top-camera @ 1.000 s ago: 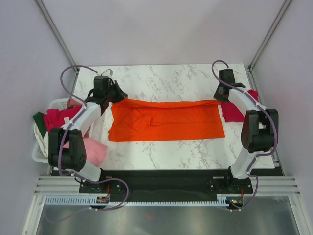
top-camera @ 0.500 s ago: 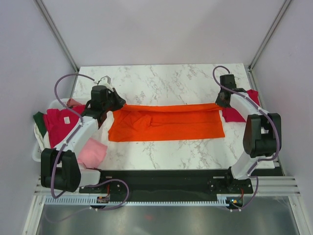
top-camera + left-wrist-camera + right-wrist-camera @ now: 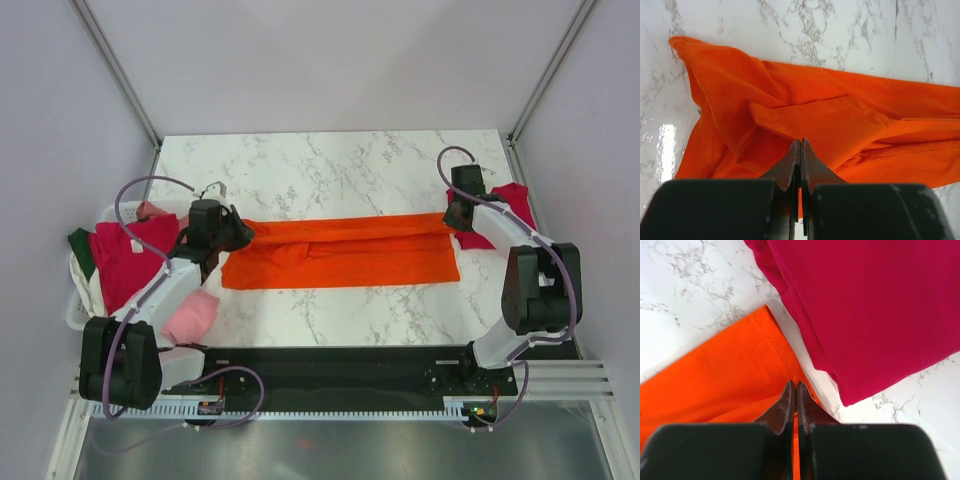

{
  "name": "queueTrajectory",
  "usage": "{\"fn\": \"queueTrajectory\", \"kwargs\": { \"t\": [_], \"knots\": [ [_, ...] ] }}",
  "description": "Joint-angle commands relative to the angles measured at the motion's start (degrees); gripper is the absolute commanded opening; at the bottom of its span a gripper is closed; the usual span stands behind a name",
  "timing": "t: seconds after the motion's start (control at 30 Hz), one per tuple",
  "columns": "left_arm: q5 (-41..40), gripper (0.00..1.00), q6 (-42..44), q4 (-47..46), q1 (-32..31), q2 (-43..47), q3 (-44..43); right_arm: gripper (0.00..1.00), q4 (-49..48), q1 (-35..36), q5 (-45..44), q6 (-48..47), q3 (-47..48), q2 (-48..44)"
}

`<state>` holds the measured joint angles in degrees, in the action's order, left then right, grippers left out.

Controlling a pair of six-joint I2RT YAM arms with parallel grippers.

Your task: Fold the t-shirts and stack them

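Biggest: marble table (image 3: 330, 160), white w/ grey veins. Across mid table: orange t-shirt (image 3: 340, 262), long flat band running L-R, creased folds along far edge. Off table's L edge: white basket (image 3: 72, 312) w/ magenta tee (image 3: 125, 255) and dark green tee (image 3: 80, 243) inside. At table's R edge: crimson tee (image 3: 515, 197), just beside orange t-shirt's R end. Near-L table edge, beside L arm: light pink tee (image 3: 192, 315). L gripper (image 3: 800, 144) jaws closed, pinching orange fabric at L end. R gripper (image 3: 793, 386) jaws closed on orange hem corner, 1 crimson edge close by.
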<state>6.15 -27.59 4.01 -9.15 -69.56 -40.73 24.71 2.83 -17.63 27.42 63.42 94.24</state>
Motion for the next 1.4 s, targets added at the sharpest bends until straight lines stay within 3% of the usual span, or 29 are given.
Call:
{"fn": "queueTrajectory", "kwargs": {
  "t": [0.0, 0.17, 0.2, 0.23, 0.27, 0.33, 0.37, 0.5, 0.53, 0.7, 0.87, 1.07, 1.37],
  "knots": [
    [-0.9, 0.02, -2.2, -2.8, -0.3, 2.3, 3.8, 0.03, -3.3, -0.3, -3.4, 2.5, -3.5, -3.4],
    [-0.1, 0.02, -4.1, -3.8, -0.3, 4.7, 8.5, 0.09, -5.5, -0.3, -4.1, 4.9, -7.8, -5.5],
    [-0.2, 0.02, -4.2, -3.8, -0.3, 5.3, 9.5, 0.16, -6.0, -0.3, -3.9, 5.2, -8.7, -5.8],
    [-0.1, 0.02, -4.6, -3.8, -0.3, 5.5, 10.1, 0.38, -6.2, -0.3, -3.9, 5.5, -9.2, -6.0],
    [0.1, 0.02, -4.8, -3.7, -0.3, 5.7, 10.6, 0.46, -6.3, -0.3, -3.8, 5.7, -9.6, -6.6],
    [0.4, 0.06, -5.6, -3.8, -0.3, 6.2, 11.7, 0.49, -6.7, -0.2, -4.2, 6.2, -11.2, -7.9],
    [0.6, 0.12, -5.8, -3.7, -0.3, 6.4, 12.1, 0.49, -7.0, -0.2, -4.0, 6.2, -12.0, -9.1],
    [1.7, 0.56, -6.2, -3.8, -0.3, 9.1, 13.9, 0.55, -9.1, 0.5, -1.7, 4.1, -14.0, -16.3],
    [1.9, 0.61, -5.8, -3.7, -0.3, 11.4, 14.3, 0.56, -9.1, 1.6, 0.6, 2.7, -13.3, -17.3],
    [0.9, 0.65, -6.2, -1.5, -0.3, 15.3, 11.0, 0.58, -12.2, 7.4, 17.1, -0.7, -10.9, -15.7],
    [1.5, 0.62, -5.3, 5.5, 0.5, 2.1, 1.5, 0.57, -15.0, 16.5, 33.6, -0.6, -4.1, -7.1],
    [2.4, 0.57, -4.4, 7.9, 2.1, -11.9, -10.6, 0.56, -17.8, 23.6, 41.8, 1.7, 5.4, 4.7],
    [3.4, 0.55, -4.5, 8.0, 4.9, -23.9, -15.1, 0.55, -17.8, 28.0, 47.8, 3.2, 17.8, 20.3]
  ]
}}
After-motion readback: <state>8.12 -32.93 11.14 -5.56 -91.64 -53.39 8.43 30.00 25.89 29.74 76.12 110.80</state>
